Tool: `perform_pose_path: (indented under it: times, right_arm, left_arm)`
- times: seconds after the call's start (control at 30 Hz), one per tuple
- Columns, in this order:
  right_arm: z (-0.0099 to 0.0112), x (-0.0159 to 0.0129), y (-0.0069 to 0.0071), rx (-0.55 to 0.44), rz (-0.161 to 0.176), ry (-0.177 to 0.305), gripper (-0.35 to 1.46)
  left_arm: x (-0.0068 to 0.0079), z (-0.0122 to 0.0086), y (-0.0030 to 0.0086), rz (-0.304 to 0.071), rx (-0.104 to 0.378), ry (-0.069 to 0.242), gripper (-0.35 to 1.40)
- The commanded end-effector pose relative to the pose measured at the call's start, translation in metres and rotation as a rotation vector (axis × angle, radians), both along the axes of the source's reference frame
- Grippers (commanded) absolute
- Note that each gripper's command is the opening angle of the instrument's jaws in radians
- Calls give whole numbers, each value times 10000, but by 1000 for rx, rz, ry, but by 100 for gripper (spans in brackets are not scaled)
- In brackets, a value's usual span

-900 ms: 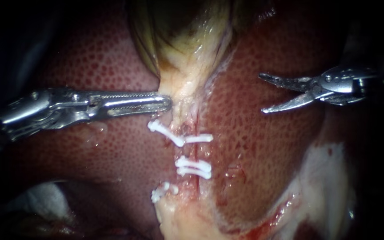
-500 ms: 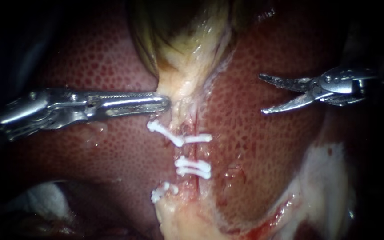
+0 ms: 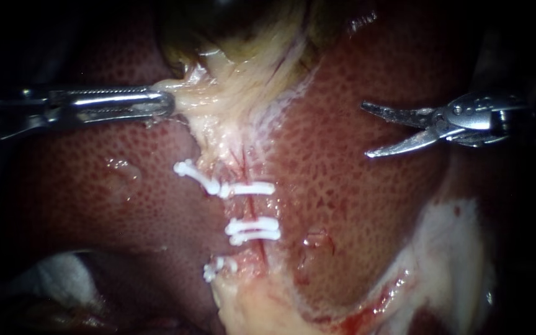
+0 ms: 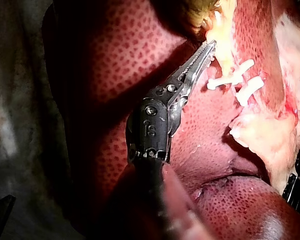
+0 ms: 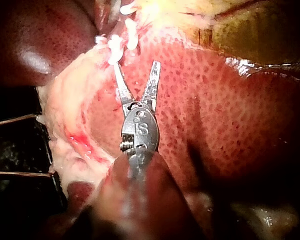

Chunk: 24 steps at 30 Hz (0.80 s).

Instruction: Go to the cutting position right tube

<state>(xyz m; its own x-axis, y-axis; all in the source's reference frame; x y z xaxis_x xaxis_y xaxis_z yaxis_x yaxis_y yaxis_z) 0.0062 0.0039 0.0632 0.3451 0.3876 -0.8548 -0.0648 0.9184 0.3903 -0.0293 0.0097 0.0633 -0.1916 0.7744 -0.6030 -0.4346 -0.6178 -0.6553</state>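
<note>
Slender silver right instrument (image 3: 365, 130), curved jaws apart, hovers empty. The thin reddish tube (image 3: 252, 209) between white plastic clips (image 3: 253, 230) lies left and lower (axis crosswise to the jaws); the left instrument (image 3: 170, 104) clamps pale tissue (image 3: 218, 105).

left instrument (image 3: 167, 104): silver, dark screwed wrist | right instrument (image 3: 366, 129): silver, screwed

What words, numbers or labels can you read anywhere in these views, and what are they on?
None readable on the liver, gallbladder or clips.
Left instrument, right instrument: the letters "IS" stamped near each joint.
</note>
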Motion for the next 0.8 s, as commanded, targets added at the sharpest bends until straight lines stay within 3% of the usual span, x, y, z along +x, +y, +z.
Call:
perform_pose_path:
  times: [0.03, 0.23, 0.6, 0.8]
  right_arm:
    - [1, 0, -1, -1, 0, 4, 143]
    - [21, 11, -15, 6, -25, 1, 143]
    - [123, 80, -94, 104, -126, -48, 143]
    - [163, 111, -130, 153, -174, -70, 143]
  left_arm:
    - [0, 0, 0, -1, -1, 0, -35]
    - [0, 0, 0, -1, -1, 0, -35]
    - [0, -3, -1, -2, -1, 1, -35]
    - [1, -3, -1, -2, -1, 0, -35]
